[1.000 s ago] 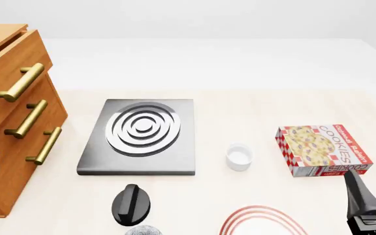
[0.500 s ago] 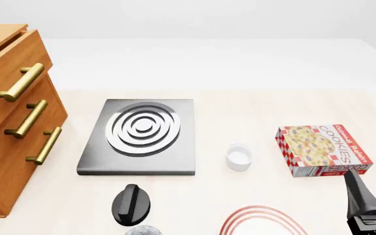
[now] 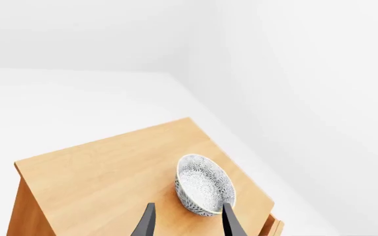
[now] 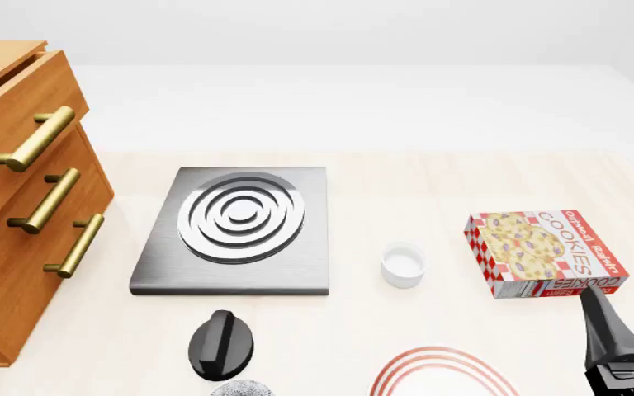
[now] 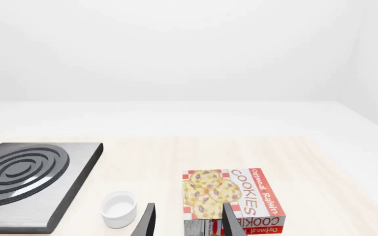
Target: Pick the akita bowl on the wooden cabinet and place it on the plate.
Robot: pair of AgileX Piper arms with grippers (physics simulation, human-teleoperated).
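Note:
In the left wrist view the akita bowl (image 3: 204,184), grey-white and speckled, sits upright on the top of the wooden cabinet (image 3: 104,177). My left gripper (image 3: 187,223) hovers over that top, open and empty, with one fingertip (image 3: 230,220) close by the bowl's near rim. The front view shows the cabinet (image 4: 14,206) at the left with its brass handles, but neither the bowl nor the left gripper. The plate (image 4: 444,373) with red rings lies at the front edge, partly cut off. My right gripper (image 4: 633,326) stands open at the front right, empty, near the cookie box (image 5: 232,199).
A grey square slab with silver rings (image 4: 237,231) lies mid-table. A small white cup (image 4: 402,266) stands between it and the cookie box (image 4: 545,252). A black rounded object (image 4: 221,342) and a grey speckled thing (image 4: 240,388) sit at the front edge.

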